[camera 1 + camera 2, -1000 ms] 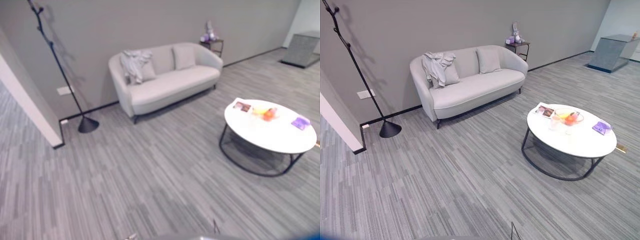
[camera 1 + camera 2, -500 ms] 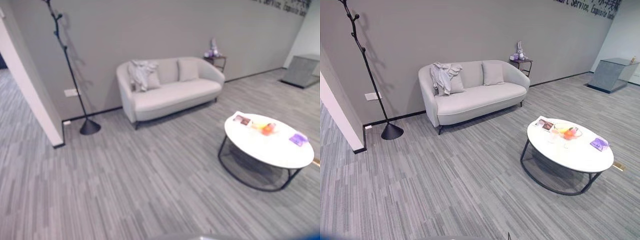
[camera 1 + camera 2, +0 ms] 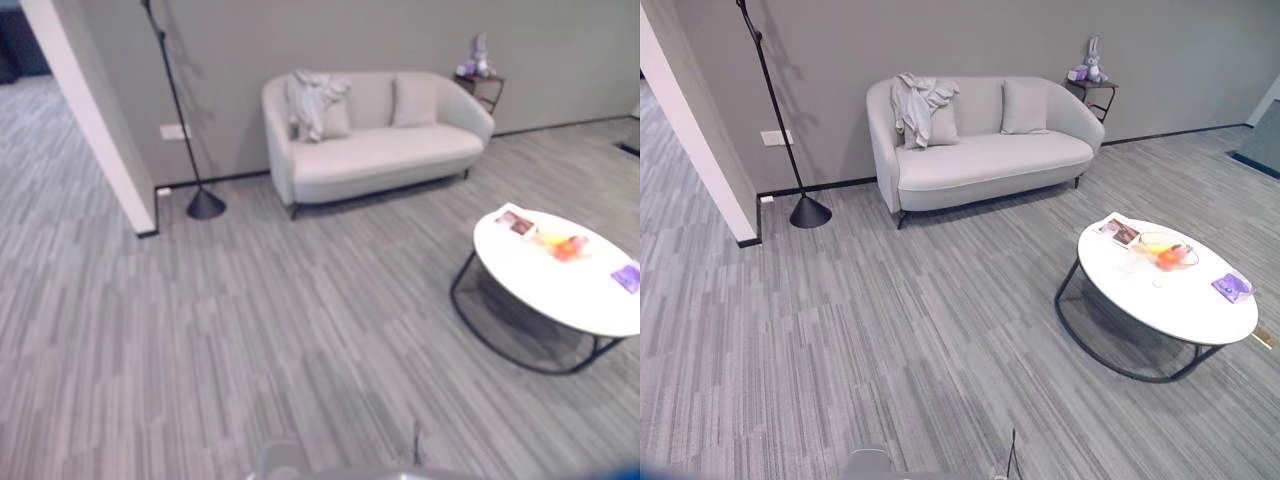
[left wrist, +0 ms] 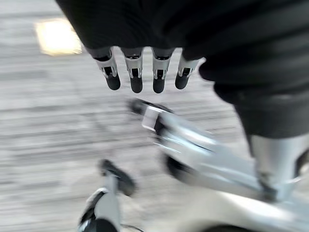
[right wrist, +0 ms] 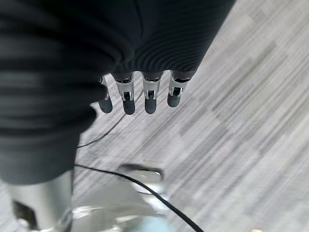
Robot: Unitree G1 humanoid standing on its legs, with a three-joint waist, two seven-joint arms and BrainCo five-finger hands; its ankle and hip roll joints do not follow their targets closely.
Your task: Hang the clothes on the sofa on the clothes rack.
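Observation:
A light grey garment (image 3: 918, 103) lies crumpled over the left end of the backrest of a pale sofa (image 3: 990, 160) against the far wall. To the sofa's left stands a thin black clothes rack (image 3: 780, 120) on a round black base (image 3: 810, 212). My left hand (image 4: 145, 72) hangs over the floor in the left wrist view, fingers relaxed and holding nothing. My right hand (image 5: 140, 94) also hangs down over the grey floor with relaxed, empty fingers. Both hands are far from the sofa.
A round white coffee table (image 3: 1185, 310) on a black frame stands at the right, carrying a bowl of fruit (image 3: 1165, 250), a booklet and a purple item. A white wall corner (image 3: 700, 150) juts in at the left. A small side table (image 3: 1092, 88) sits beside the sofa.
The camera has swung left and tilted down: sofa, rack and table all sit further right in the picture, and the rack's top is cut off. The things themselves have not moved.

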